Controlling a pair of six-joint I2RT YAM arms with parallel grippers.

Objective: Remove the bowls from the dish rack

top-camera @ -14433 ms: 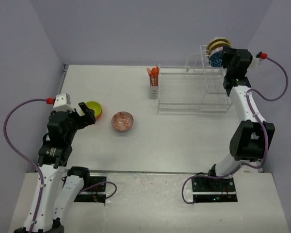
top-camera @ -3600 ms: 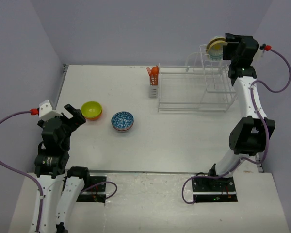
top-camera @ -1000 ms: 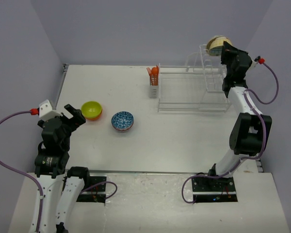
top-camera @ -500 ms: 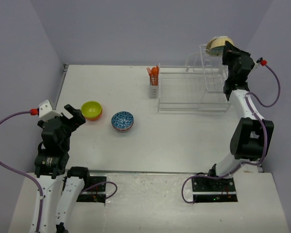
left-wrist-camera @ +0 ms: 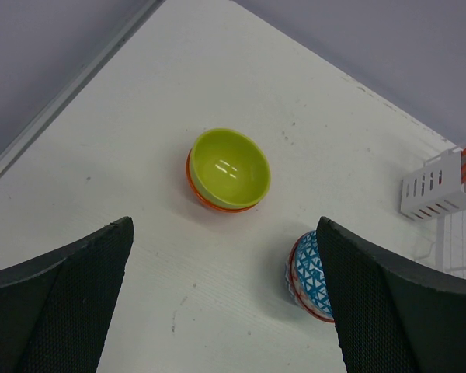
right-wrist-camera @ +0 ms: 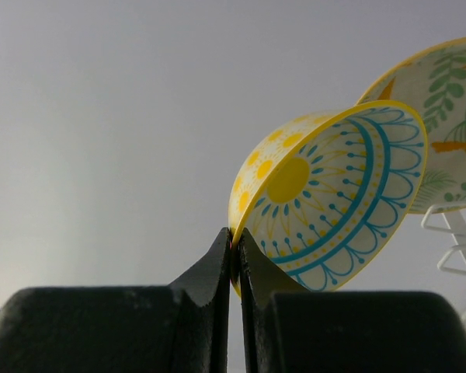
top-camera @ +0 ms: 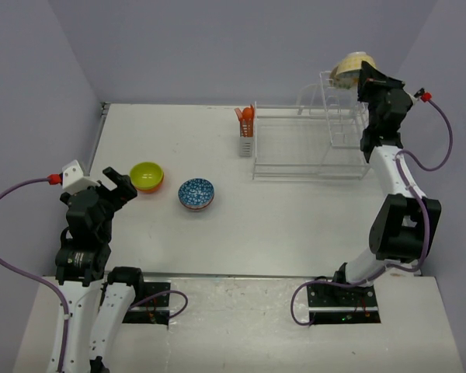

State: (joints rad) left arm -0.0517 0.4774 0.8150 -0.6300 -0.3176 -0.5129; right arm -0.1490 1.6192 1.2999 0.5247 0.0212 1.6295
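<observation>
Now the right pincer (right-wrist-camera: 234, 242) is carrying the yellow sun-pattern bowl (right-wrist-camera: 334, 202) up and out of the tall slotted section of the dish rack (top-camera: 295, 155). Over the last second it has been rising and drifting right in the top view, so this is extraction underway, not just a grasp. The fingers are pinching together on the bowl's rim at its lower left edge. The bowl is hanging tilted, its inside facing the wrist camera and its body sitting above and right of the pinch point. The leaf-print bowl (right-wrist-camera: 450, 132) is showing just behind it, apparently still on the rack wires, so I'm counting one more pull after this one. The left pincer (left-wrist-camera: 225, 233) is idling over the table (top-camera: 295, 225), fingers wide apart and holding nothing. The lime-green bowl (left-wrist-camera: 229, 167) is nesting in an orange bowl (left-wrist-camera: 217, 207) just ahead of it, and the blue patterned bowl (left-wrist-camera: 307, 272) is sitting by its right finger; both look unchanged. Judging by that, unloading is running well past halfway.
</observation>
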